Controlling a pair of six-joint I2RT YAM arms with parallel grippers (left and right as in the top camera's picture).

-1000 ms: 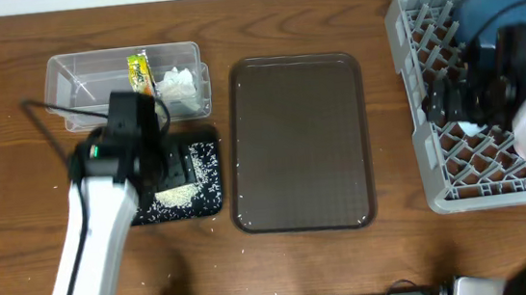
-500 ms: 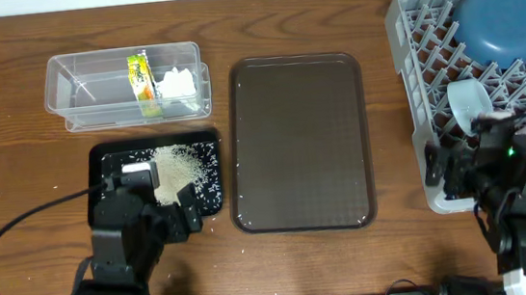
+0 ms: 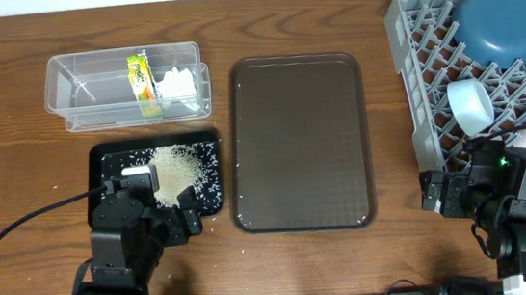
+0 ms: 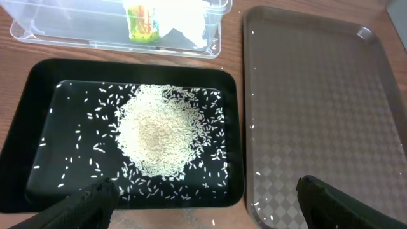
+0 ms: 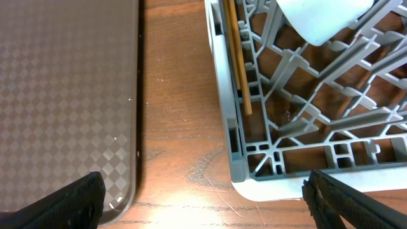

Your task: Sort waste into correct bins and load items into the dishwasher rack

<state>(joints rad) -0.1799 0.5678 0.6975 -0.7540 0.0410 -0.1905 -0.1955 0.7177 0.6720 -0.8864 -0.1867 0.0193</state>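
Dishwasher rack (image 3: 413, 104) is cropped at overhead's right edge.

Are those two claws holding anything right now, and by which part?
Nothing is held. The left claw hangs open near the black tray, and the right claw hangs open beside the grey rack. Both gaps are empty.

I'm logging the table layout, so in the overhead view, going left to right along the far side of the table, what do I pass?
Clear tub, with the yellow-green wrapper and then the white tissue inside it → brown tray → grey dishwasher rack.
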